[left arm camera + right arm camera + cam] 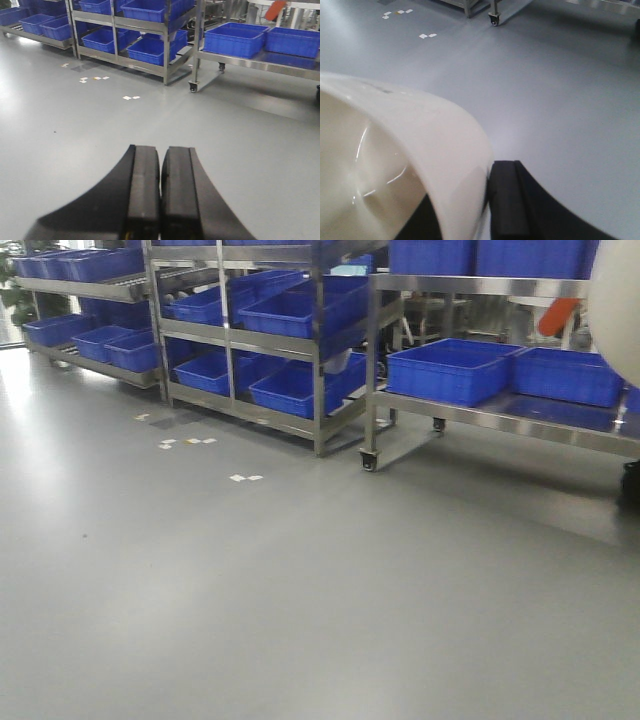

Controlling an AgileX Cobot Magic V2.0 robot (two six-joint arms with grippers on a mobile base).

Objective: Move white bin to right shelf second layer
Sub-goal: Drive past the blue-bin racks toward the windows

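**White bin held by its rim in the right gripper, out over the open floor**

Front view: the white bin [616, 300] shows only as a blurred, pale, rounded shape at the upper right edge, in front of the racks and resting on none of them. Steel racks [318, 390] line the back and carry blue crates [452, 368] on several levels. A grey floor [300, 600] fills the foreground, with a few paper scraps [245, 478] lying on it.

Left wrist view: the left gripper [160, 152] has its two black fingers pressed flat together with nothing between them. It points over bare floor toward the racks and crates.

Right wrist view: the bin fills the lower left. It is cream-white and glossy, with a thick, smooth, rounded rim [420, 117] curving across the frame. Its inner wall is slightly darker and carries thin streaks of reflected light. The right gripper [470, 200] is clamped on the bin's wall at the rim. One black finger [507, 200] lies against the outside, while the other is a dark sliver inside, mostly hidden by the rim. Beyond the bin lies grey floor, with a rack caster [494, 20] at the top
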